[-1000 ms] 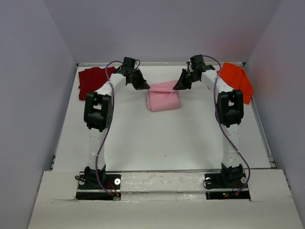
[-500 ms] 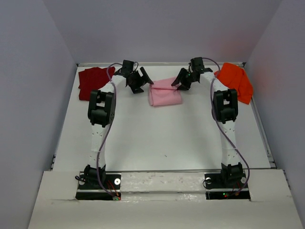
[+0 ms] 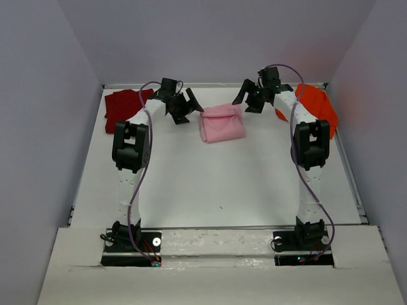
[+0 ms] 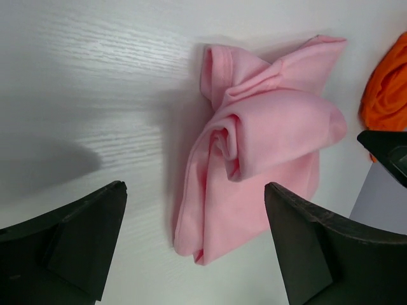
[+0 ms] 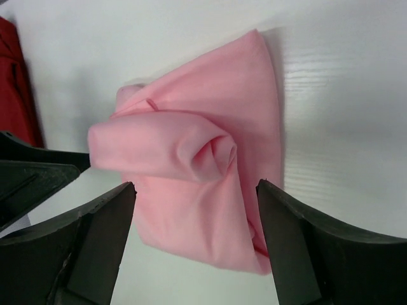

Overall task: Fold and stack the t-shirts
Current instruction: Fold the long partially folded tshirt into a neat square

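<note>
The light pink t-shirt (image 3: pixel 221 123) lies at the far middle of the white, wood-grained table (image 3: pixel 210 184). It is a soft folded bundle with rolled creases. The left gripper (image 3: pixel 189 109) and the right gripper (image 3: pixel 248 103) hang beside it, jaws wide apart, holding nothing. The dark red t-shirt (image 3: pixel 121 108) lies far left, the orange t-shirt (image 3: pixel 317 107) far right.

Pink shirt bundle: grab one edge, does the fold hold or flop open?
Likely floppy: the pink t-shirt lies in soft, loosely rolled folds, so lifted by one edge it would probably sag and unfold. It is probably light for its bulk, since it looks like thin cloth. Pushed across the table, it would likely bunch rather than slide whole.
</note>
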Robot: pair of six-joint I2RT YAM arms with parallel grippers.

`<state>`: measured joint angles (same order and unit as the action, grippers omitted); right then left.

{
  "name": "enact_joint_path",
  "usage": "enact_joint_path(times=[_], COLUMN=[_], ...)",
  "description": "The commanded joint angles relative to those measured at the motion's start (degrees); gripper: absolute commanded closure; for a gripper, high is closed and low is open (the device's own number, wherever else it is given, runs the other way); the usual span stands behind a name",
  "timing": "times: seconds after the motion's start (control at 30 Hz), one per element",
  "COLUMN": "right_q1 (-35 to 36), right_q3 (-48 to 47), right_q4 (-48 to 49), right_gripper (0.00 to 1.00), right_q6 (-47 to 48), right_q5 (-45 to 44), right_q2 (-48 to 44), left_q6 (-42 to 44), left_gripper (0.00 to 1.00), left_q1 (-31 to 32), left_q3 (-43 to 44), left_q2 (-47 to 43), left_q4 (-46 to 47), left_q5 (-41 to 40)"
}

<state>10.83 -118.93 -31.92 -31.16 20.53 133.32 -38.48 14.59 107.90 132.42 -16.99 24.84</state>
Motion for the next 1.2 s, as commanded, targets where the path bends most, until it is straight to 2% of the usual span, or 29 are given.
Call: enact_joint_path(times=[0.0, 0.07, 0.1, 0.13, 0.2, 0.23, 0.37, 0.4, 0.47, 0.5, 0.53, 0.6, 0.67, 0.7, 0.8, 0.87, 1.07, 1.17], right_q1=[-0.37, -0.37, -0.37, -0.37, -0.37, -0.37, -0.37, 0.24, 0.77, 0.77, 1.29, 1.30, 1.30, 1.82, 2.35, 2.35, 2.88, 2.88], right_q3=[4.58, 5.81, 6.78, 7.31, 8.10, 8.37, 6.88, 6.61, 5.74, 5.38, 4.94, 4.42, 3.54, 2.75, 1.60, 1.43, 2.48, 3.71], right_q4=[0.28, -1.11, -1.47, -1.65, -2.00, -2.35, -3.23, -3.32, -3.50, -3.50, -3.58, -3.59, -3.85, -3.94, -4.11, -4.11, -4.46, -4.73], right_gripper=[0.20, 0.28, 0.37, 0.61, 0.69, 1.00, 1.00, 1.00, 1.00, 1.00, 1.00, 1.00, 1.00, 1.00, 1.00, 1.00, 1.00, 1.00], right_q6=[1.97, 2.33, 2.68, 2.42, 2.15, 1.63, 1.10, 1.01, 1.18, 1.36, 1.28, 1.19, 0.92, 0.84, 0.75, 0.75, 1.10, 1.62], right_q5=[1.79, 2.23, 3.45, 3.81, 5.82, 6.44, 9.34, 10.13, 9.97, 9.96, 10.05, 10.14, 10.05, 10.31, 10.14, 9.97, 9.09, 7.94], right_q2=[-7.89, -9.39, -9.65, -9.83, -9.66, -9.22, -5.97, -4.83, -4.12, -3.68, -2.98, -1.84, -0.87, -0.43, 1.24, 2.03, 2.39, 1.95], left_q6=[0.51, -0.72, -1.07, -1.51, -2.48, -2.65, -3.27, -4.14, -4.94, -5.11, -5.03, -5.03, -5.03, -4.85, -4.15, -3.01, -0.02, 3.31], left_gripper=[0.01, 0.01, 0.01, 0.02, 0.03, 0.05, 0.09, 0.17, 0.26, 0.37, 0.42, 0.58, 0.67, 0.77, 0.94, 1.00, 1.00, 1.00], left_q1=[0.53, 1.05, 1.75, 2.19, 3.77, 4.39, 6.50, 7.11, 7.55, 7.82, 8.08, 8.26, 8.35, 8.35, 8.35, 8.35, 8.53, 9.14], left_q3=[-3.90, -5.85, -7.33, -7.87, -8.05, -7.44, -5.77, -5.59, -4.89, -4.28, -3.14, -2.00, -1.38, -0.76, 0.90, 1.87, 5.74, 9.08], left_q2=[-10.50, -13.49, -14.37, -15.43, -15.70, -15.01, -12.63, -11.67, -10.53, -9.91, -8.77, -7.36, -6.48, -5.52, -3.93, -2.26, 2.48, 5.91], left_q4=[1.87, 2.93, 4.24, 4.68, 6.09, 6.27, 6.88, 7.76, 8.90, 8.91, 8.91, 9.00, 8.91, 8.82, 7.59, 6.36, -0.13, -6.62], left_q5=[4.06, 4.69, 5.47, 6.00, 7.06, 8.37, 8.82, 9.78, 10.49, 10.49, 10.49, 10.32, 10.23, 10.05, 9.62, 9.26, 7.16, 4.70])
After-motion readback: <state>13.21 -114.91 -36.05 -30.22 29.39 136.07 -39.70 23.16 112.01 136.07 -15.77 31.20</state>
